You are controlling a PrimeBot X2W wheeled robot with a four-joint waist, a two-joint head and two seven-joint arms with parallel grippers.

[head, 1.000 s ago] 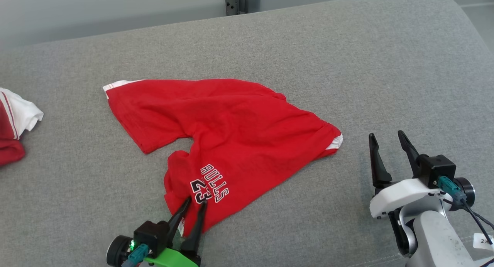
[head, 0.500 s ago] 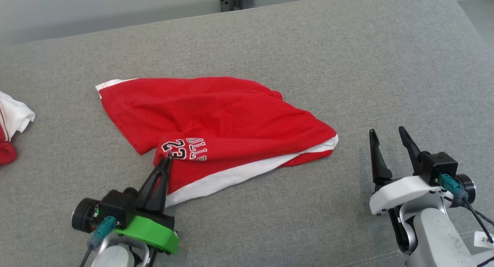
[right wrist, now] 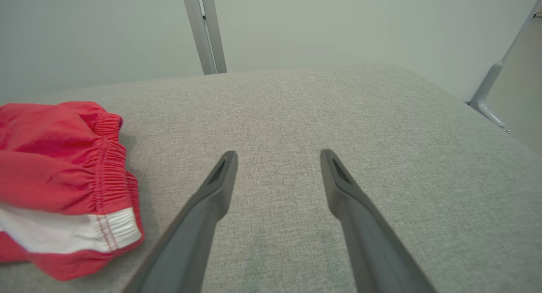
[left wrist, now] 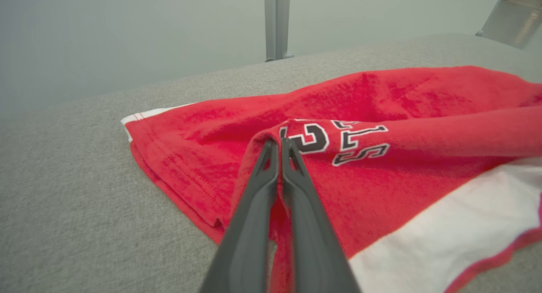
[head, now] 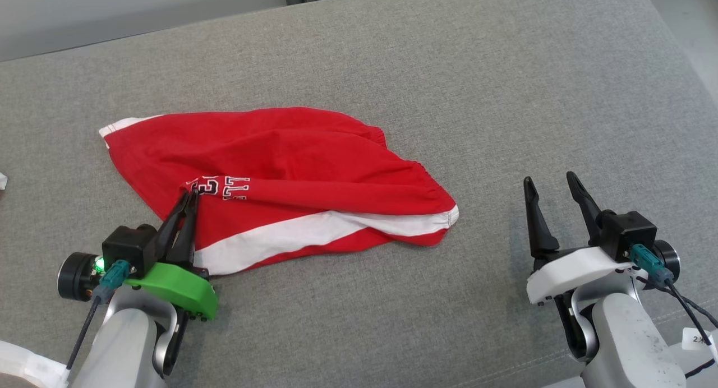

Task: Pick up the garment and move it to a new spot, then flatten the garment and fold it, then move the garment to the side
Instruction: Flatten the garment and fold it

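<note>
- The grey cushion (head: 505, 85) carries the red garment (head: 291, 152), which lies crumpled left of centre with one edge turned over.
- The left gripper (head: 189, 193) has its jaws pressed together, pinching the garment beside its printed numerals. I cannot tell how many layers it holds.
- The right gripper (head: 548, 178) hovers well apart, jaws spread and holding nothing.
- This looks like the letting-go step. Next comes a lift clear of the cushion without the cloth slipping.

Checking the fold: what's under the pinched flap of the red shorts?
A white fabric stripe on the lower layer of the red jersey shorts, below the flap the left gripper pinches. The flap hides the rest of that layer.
</note>
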